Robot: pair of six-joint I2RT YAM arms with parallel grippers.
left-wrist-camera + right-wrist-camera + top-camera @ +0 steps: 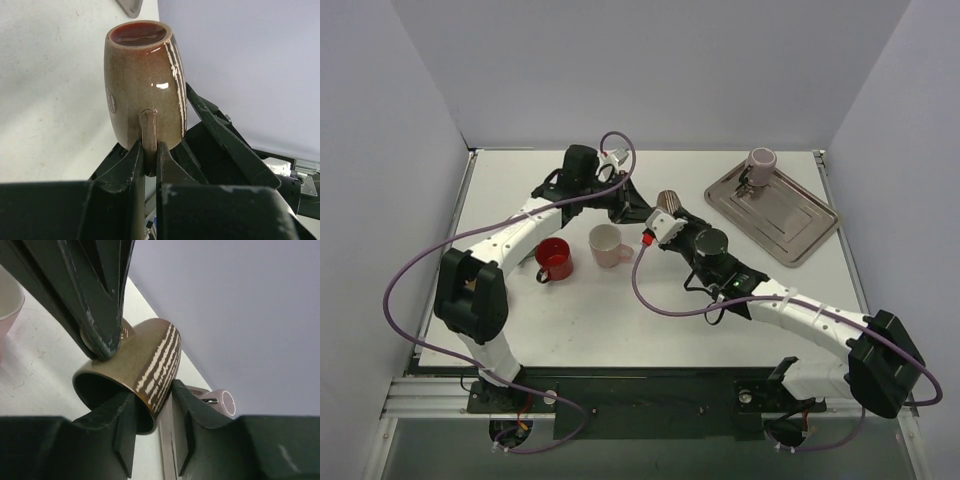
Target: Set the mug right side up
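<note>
A brown mug with cream stripes [668, 199] hangs in the air between both grippers, above the middle of the table. My left gripper [150, 155] is shut on its handle [148, 125]; in that view the mug's base is in sight at its top end. My right gripper [152, 400] is closed on the mug's rim wall [150, 365], one finger inside the opening and one on the striped outside. The mug is tilted, with its opening facing down towards the right wrist. In the top view the left gripper [642, 208] and the right gripper [666, 214] meet at the mug.
A pink mug [610, 245] and a red mug [554, 259] stand upright on the table just left of the grippers. A metal tray [790, 215] sits at the back right with a mauve mug [760, 165] on its far corner.
</note>
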